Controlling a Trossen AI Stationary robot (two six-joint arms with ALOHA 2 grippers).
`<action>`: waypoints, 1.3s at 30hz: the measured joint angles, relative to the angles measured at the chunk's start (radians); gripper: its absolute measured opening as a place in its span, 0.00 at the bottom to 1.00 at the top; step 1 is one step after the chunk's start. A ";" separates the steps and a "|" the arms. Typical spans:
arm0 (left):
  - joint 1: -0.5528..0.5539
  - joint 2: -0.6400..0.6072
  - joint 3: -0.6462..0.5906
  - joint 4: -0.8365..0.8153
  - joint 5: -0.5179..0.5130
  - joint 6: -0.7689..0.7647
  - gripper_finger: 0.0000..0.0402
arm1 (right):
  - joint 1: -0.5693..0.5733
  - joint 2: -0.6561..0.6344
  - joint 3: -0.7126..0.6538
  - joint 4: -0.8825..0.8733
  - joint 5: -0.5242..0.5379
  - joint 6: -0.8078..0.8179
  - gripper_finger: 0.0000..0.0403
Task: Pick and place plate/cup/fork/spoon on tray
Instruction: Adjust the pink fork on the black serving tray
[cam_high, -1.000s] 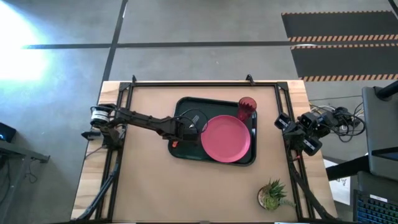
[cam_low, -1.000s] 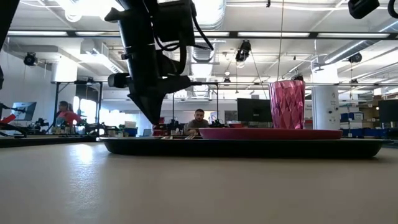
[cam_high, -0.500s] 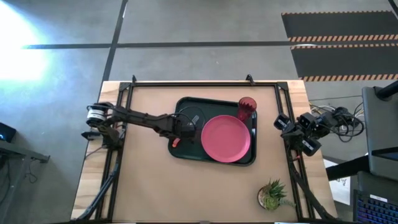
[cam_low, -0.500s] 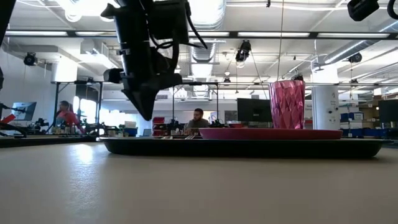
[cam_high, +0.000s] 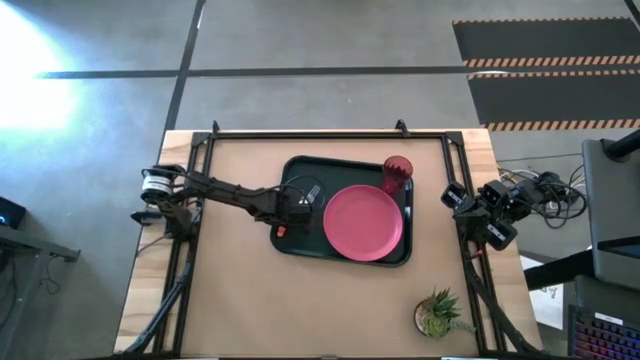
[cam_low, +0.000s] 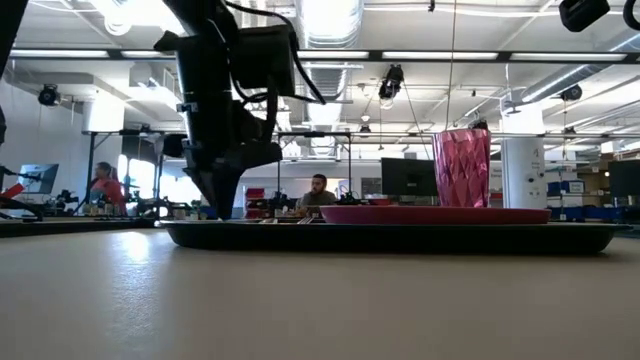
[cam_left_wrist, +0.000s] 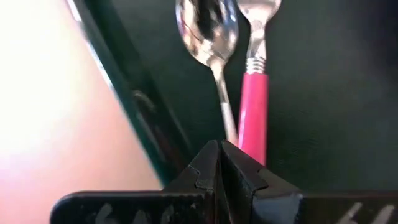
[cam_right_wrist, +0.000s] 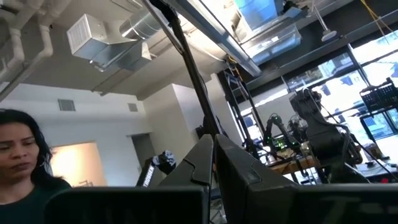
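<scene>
Fork (cam_left_wrist: 254, 121) and spoon (cam_left_wrist: 211, 46) lay parallel, heads pointing away from my left pincer (cam_left_wrist: 219, 163), fingers together.

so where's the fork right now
The fork lies flat in the tray, near its left rim, side by side with the spoon. The shut left gripper is just over their handles; the plate sits further right.

Pink plate (cam_high: 363, 222), red cup (cam_high: 397, 173), spoon (cam_left_wrist: 211, 46) and fork (cam_left_wrist: 254, 93) lie on the dark tray (cam_high: 300, 166).

Lab — ducts (cam_low: 330, 20) (monitors (cam_low: 408, 178))
</scene>
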 joint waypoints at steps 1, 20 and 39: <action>0.001 0.000 -0.008 0.019 0.013 0.000 0.00 | 0.000 0.000 0.000 0.000 0.000 0.000 0.02; -0.002 0.002 -0.033 0.173 0.029 -0.025 0.00 | 0.000 0.000 0.000 0.003 0.000 0.000 0.02; -0.001 0.003 -0.051 0.121 -0.006 0.005 0.00 | 0.000 0.000 0.000 0.003 0.000 0.000 0.02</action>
